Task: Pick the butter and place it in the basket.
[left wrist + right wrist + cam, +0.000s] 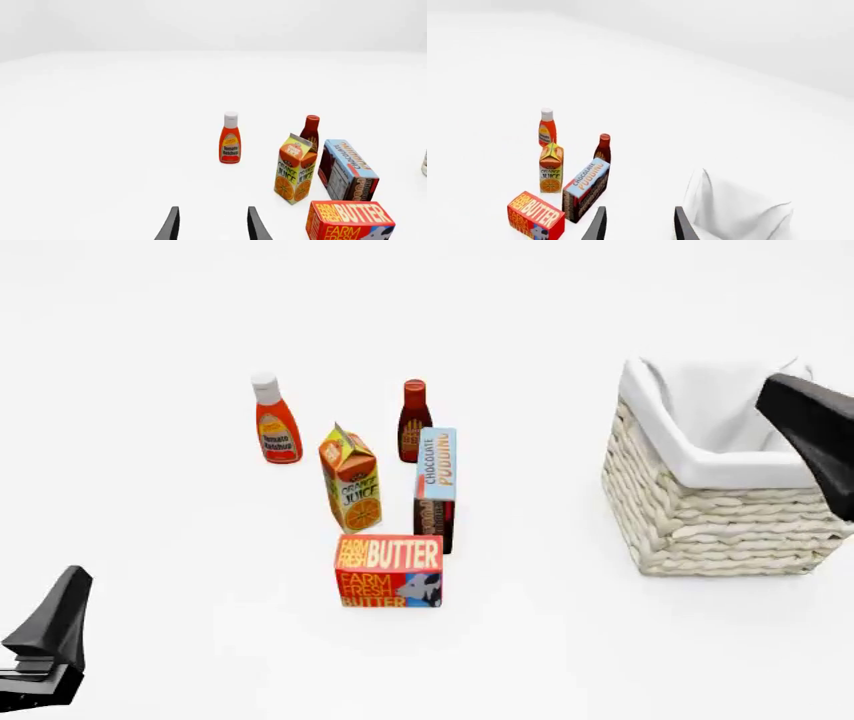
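Plain white tabletop [160, 300] carries the butter [388, 572] and basket [721, 510]; both grippers, left gripper [212, 227] and right gripper [639, 226], spread, grasping nothing.

The butter [388, 572] stands on the white desk [160, 330], just in front of the chocolate pudding box [435, 487] and the orange juice carton [351, 478]. Two bottles stand behind them, one ketchup bottle [276, 420] and one dark red bottle [414, 420]. The big basket [721, 510] sits well apart on the right.

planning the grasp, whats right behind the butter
Directly behind the butter stands the chocolate pudding box, with the orange juice carton beside it. Whether the pudding box touches the butter's hidden back face cannot be seen.
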